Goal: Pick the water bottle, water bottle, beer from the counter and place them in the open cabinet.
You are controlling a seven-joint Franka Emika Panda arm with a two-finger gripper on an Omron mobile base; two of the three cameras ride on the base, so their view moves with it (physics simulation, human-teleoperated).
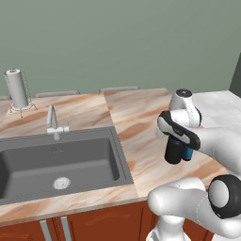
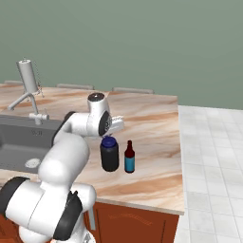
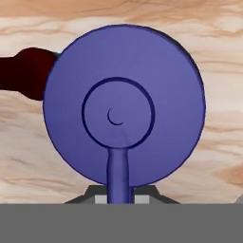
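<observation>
Hand view: fingers clenched on water bottle lid; beer beside.

One water bottle, one beer, one sink, one faucet, one paper-towel roll.

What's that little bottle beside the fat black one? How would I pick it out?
Start at the sink and look right along the marble counter toward the white tiles. Near the front edge stands a stout black water bottle, and just right of it the beer: slimmer, with a red-brown neck and teal label.
</observation>
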